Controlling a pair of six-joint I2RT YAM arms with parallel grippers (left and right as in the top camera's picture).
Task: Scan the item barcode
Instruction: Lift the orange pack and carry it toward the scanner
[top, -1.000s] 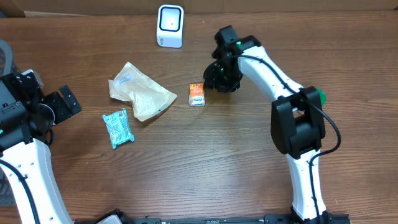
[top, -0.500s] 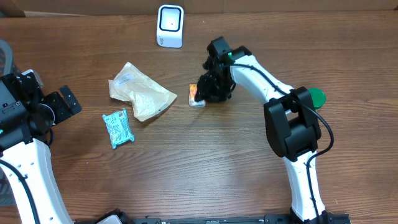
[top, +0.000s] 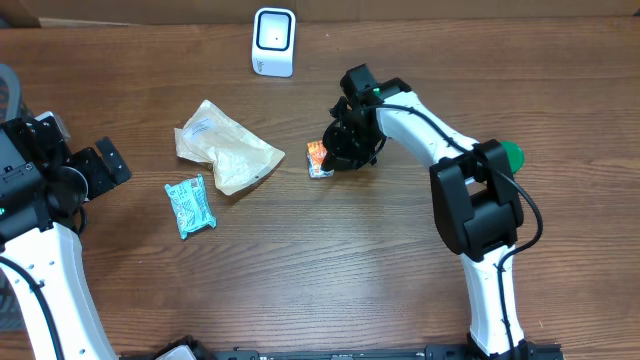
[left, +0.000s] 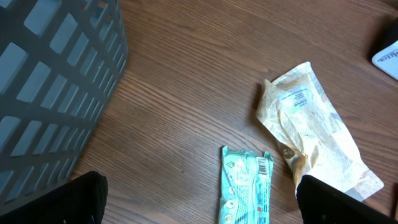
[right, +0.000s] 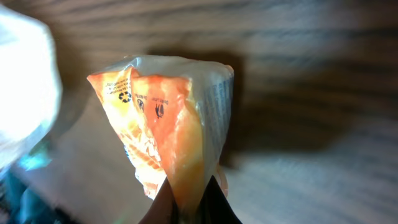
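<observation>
While pinching orange packet endwise in right gripper, pointing its length past fingertips, leaving bare table nearside, holding left gripper splayed.

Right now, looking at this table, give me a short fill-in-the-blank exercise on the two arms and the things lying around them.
1. The small packet pinched in the right pincer is coloured ____.
2. The left pincer stands ____ and holds nothing.
3. The teal packet lies on the robot's ____ side.
4. The scanner is coloured ____.

Missing words: orange; open; left; white.
</observation>
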